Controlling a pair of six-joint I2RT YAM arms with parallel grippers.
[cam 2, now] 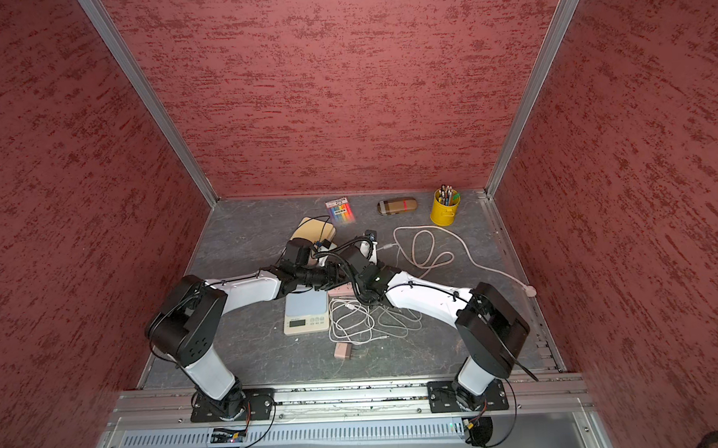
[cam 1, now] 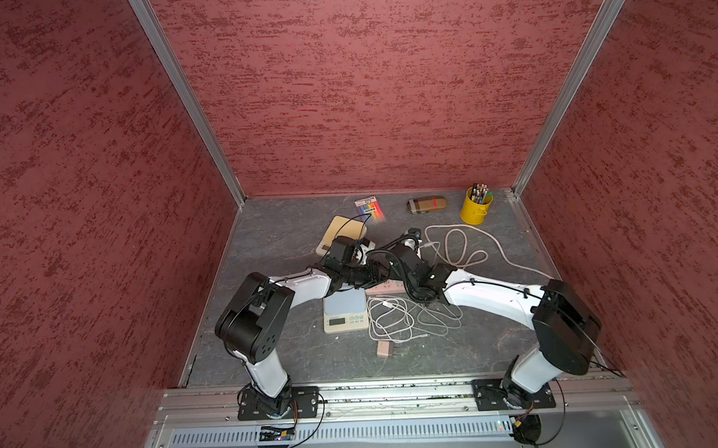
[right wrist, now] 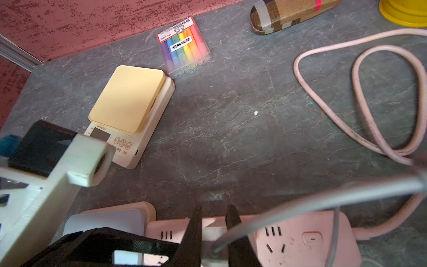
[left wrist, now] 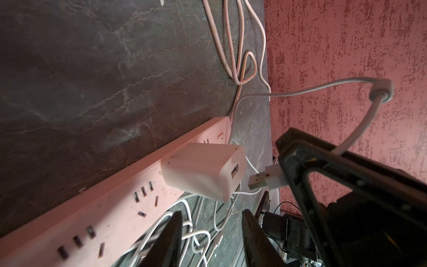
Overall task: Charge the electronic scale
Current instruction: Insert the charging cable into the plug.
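USB plug (left wrist: 265, 180) is pinched by its stiff white shell in the right gripper (left wrist: 280, 176), just short of the port of the charger (left wrist: 203, 171) ahead. Charger is seen just beyond the parted, empty jaws of the left gripper (left wrist: 212, 211). Light, springy cable (left wrist: 300, 90) is expected to tug it.

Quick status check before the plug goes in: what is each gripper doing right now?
Left gripper: open, holding nothing.
Right gripper: shut on the USB plug.

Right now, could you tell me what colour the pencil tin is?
The pencil tin is yellow; clearest in a top view.
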